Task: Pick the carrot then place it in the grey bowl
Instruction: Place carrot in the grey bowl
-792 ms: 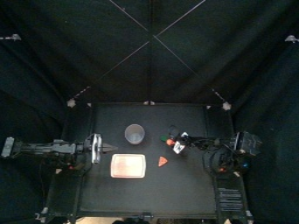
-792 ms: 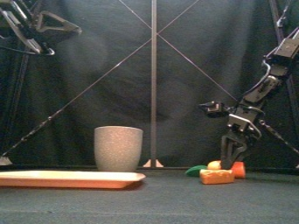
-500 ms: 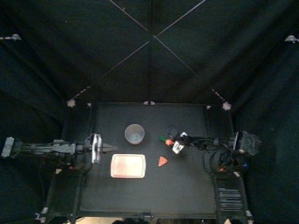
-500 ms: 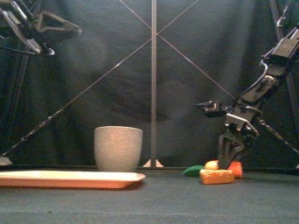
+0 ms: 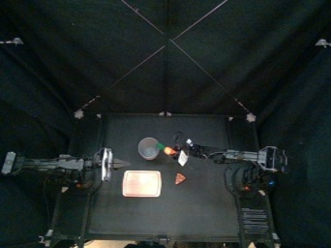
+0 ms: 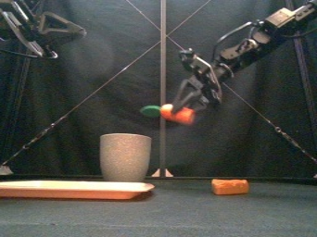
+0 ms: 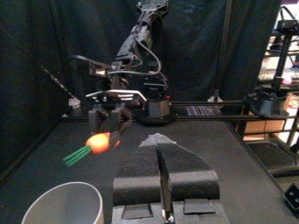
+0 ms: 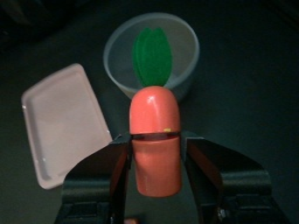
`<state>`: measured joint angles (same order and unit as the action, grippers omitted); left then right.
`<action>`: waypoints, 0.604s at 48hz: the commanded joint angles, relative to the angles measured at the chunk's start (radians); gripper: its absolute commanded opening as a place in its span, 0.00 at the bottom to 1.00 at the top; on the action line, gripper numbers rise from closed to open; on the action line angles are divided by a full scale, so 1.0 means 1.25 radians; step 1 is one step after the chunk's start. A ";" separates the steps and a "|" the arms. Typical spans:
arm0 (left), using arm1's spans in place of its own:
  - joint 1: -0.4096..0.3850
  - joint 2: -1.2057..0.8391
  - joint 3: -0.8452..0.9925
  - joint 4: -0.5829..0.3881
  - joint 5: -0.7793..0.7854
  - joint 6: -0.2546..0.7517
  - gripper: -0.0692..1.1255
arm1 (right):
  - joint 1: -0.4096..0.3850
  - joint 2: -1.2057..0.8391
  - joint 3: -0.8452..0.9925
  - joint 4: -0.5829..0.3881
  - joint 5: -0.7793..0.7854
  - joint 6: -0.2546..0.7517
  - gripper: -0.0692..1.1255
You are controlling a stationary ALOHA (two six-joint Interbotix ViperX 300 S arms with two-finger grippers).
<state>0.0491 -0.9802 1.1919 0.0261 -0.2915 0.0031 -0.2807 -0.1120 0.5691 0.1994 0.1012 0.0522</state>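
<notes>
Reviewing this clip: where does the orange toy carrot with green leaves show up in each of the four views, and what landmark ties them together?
Top view: orange toy carrot mid-table, just right of the tall grey speckled cup.
Front view: in the air, above and right of the cup.
Left wrist view: hanging in the air beyond the cup.
Right wrist view: centre, leaves overlapping the cup.
Shared landmark: the cup.

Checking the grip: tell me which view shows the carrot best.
The right wrist view: the carrot fills the middle, clamped in the right gripper, its green top toward the grey bowl. The front view shows it small, in the air above and right of the bowl; top and left wrist views show it only small.
</notes>
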 commanded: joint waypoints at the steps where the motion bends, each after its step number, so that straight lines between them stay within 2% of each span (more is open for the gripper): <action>1: 0.001 0.000 -0.015 0.002 -0.005 0.001 0.03 | 0.009 0.020 -0.086 -0.004 -0.002 -0.004 0.36; 20: 0.005 -0.007 -0.012 0.007 -0.006 0.001 0.03 | -0.006 0.209 -0.271 -0.047 0.001 0.001 0.39; 25: 0.005 -0.007 -0.012 0.007 -0.005 0.001 0.03 | -0.013 0.237 -0.301 -0.042 0.004 0.001 0.47; 29: 0.005 -0.007 -0.012 0.007 -0.005 0.001 0.03 | -0.013 0.250 -0.315 -0.043 0.009 0.001 0.59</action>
<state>0.0537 -0.9910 1.1919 0.0337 -0.2915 0.0046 -0.2899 0.2178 0.2148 0.1442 0.1120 0.0522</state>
